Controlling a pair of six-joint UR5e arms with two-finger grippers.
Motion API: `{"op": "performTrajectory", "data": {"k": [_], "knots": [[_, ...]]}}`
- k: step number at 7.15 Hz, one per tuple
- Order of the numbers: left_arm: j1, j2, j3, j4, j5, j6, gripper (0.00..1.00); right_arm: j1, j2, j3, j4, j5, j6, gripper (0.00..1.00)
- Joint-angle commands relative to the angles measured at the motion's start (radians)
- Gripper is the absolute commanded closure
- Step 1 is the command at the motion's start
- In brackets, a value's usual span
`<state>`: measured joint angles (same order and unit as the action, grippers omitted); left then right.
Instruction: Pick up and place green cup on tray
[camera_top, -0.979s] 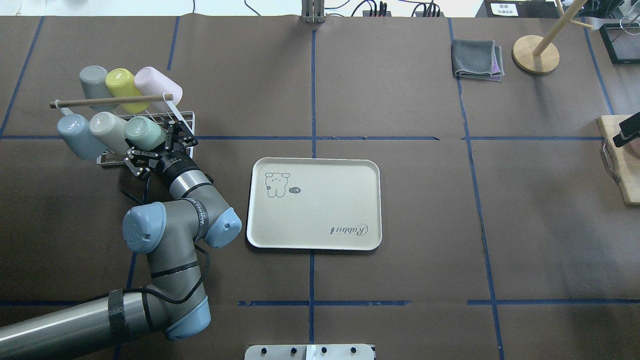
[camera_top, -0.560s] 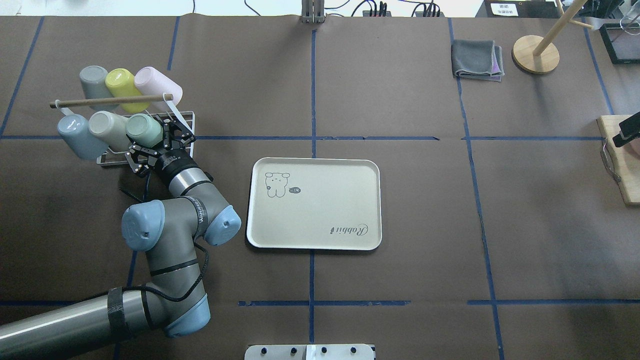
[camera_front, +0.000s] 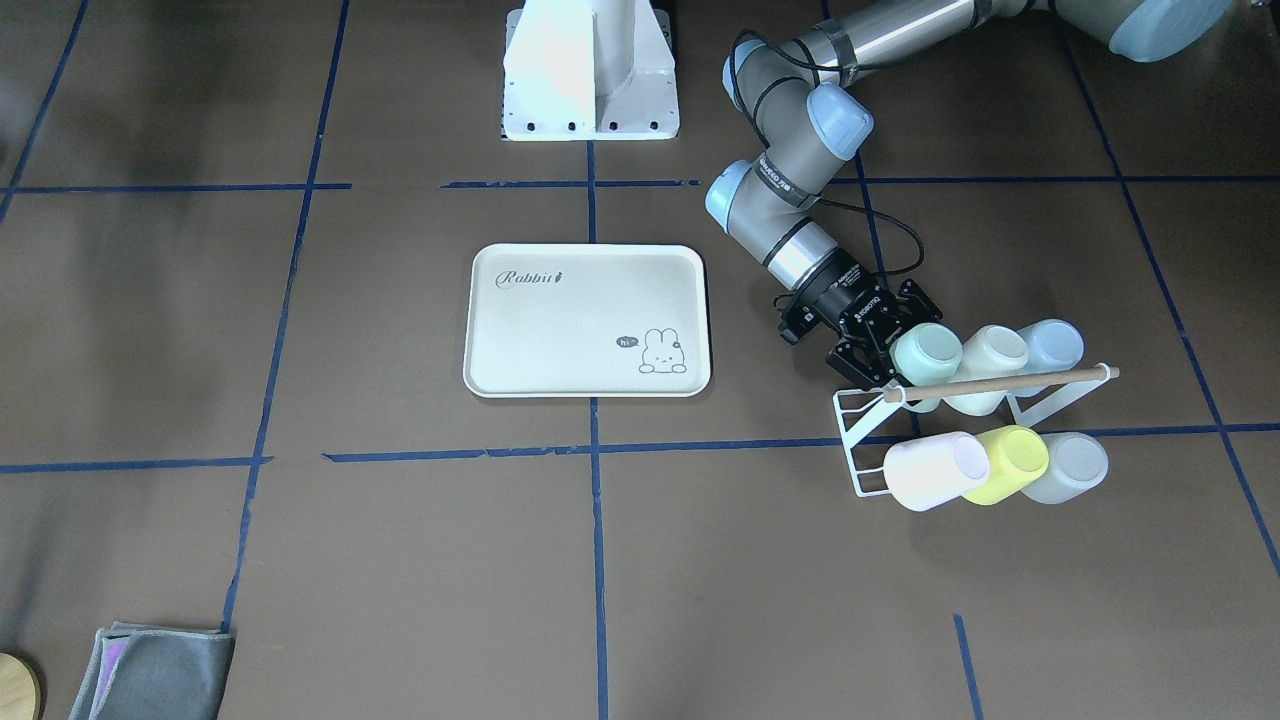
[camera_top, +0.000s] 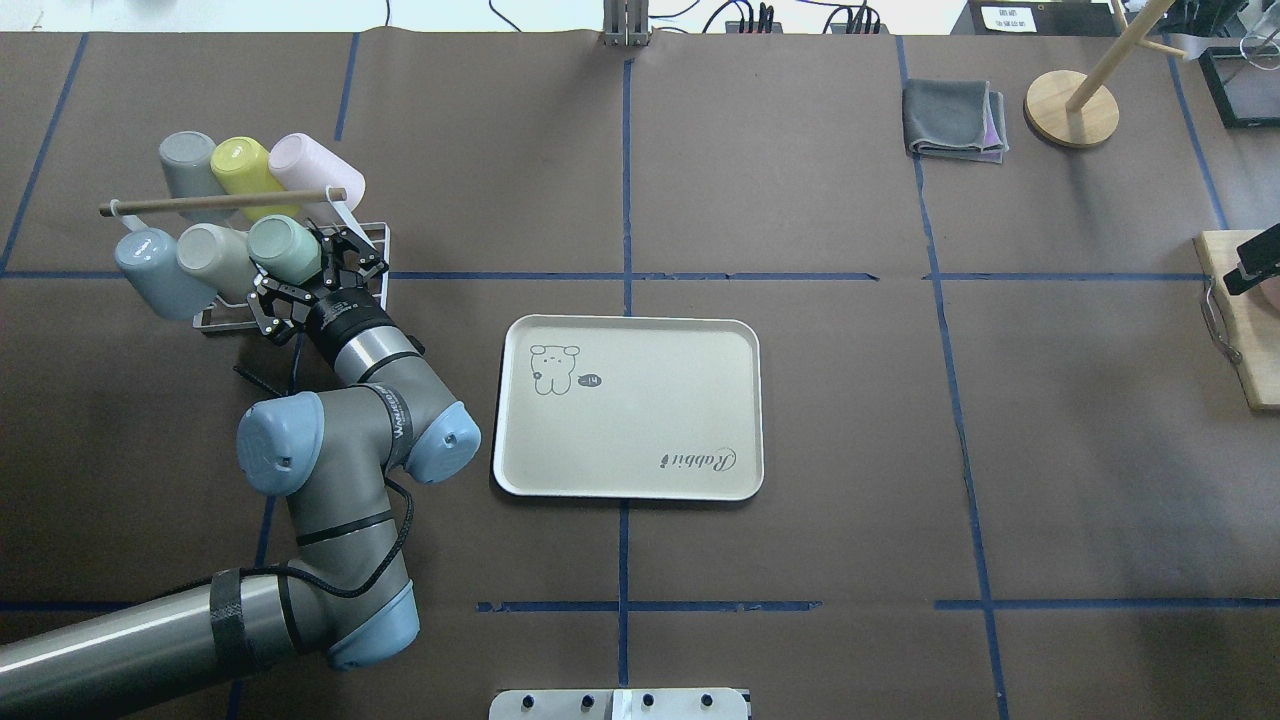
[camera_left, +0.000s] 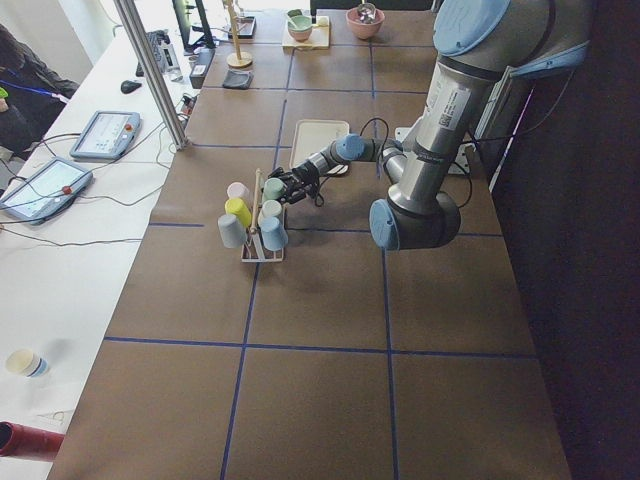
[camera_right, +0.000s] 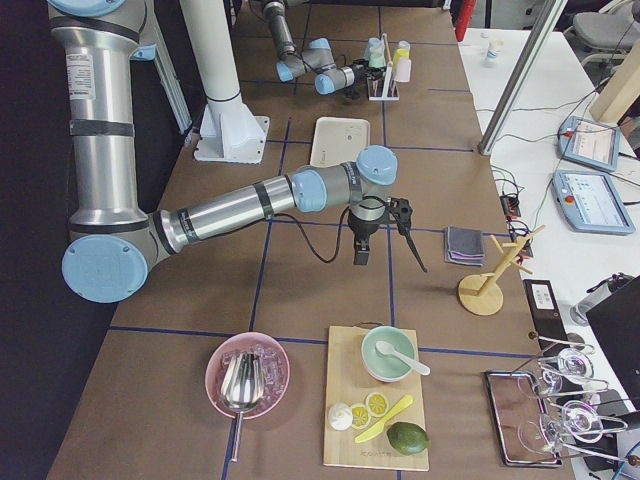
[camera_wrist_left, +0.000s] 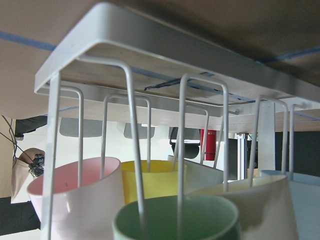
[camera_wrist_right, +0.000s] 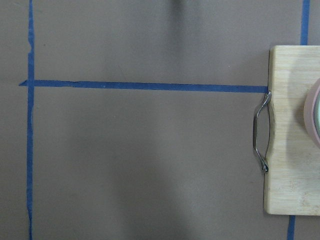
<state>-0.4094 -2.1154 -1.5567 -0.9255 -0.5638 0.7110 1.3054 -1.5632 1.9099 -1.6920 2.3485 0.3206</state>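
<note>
Even, diffuse light, soft shadows on the brown table (camera_top: 800, 400), close-up blur on the green cup (camera_wrist_left: 175, 220)

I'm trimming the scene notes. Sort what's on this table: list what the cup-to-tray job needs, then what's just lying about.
Job:
- green cup, on the rack
- tray
- left gripper, closed on the cup

Lying about:
- yellow cup, pink cup and the rack's other cups
- grey cloth
- wooden stand
- cutting board

Robotics lab; blue-taped table (camera_top: 850, 420); teach pendants (camera_left: 105, 134) on a side bench (camera_left: 60, 260)
</note>
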Motion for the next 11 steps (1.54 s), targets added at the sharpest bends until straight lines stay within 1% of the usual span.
{"op": "performTrajectory", "data": {"k": [1,3,5,6,7,10,11], "knots": [[-0.003,0.002,-0.028,0.017,0.004,0.011,0.44,0.0,0.0,0.0,0.0,0.006,0.0,0.0],[-0.014,0.009,-0.11,0.065,0.007,0.042,0.44,0.003,-0.001,0.001,0.0,0.011,0.0,0.0],[-0.029,0.008,-0.125,0.077,0.007,0.045,0.43,0.003,0.0,0.001,0.0,0.011,0.0,0.0],[-0.04,0.011,-0.155,0.077,0.007,0.082,0.43,0.003,0.0,0.001,0.0,0.011,0.0,0.0],[-0.052,0.017,-0.208,0.077,0.007,0.111,0.43,0.003,0.0,0.001,0.0,0.012,0.0,0.0],[-0.06,0.035,-0.301,0.079,0.007,0.166,0.43,0.005,0.0,0.001,0.0,0.012,0.0,0.0],[-0.075,0.028,-0.357,0.077,0.002,0.171,0.43,0.005,0.0,0.001,0.0,0.012,0.0,0.0]]}}
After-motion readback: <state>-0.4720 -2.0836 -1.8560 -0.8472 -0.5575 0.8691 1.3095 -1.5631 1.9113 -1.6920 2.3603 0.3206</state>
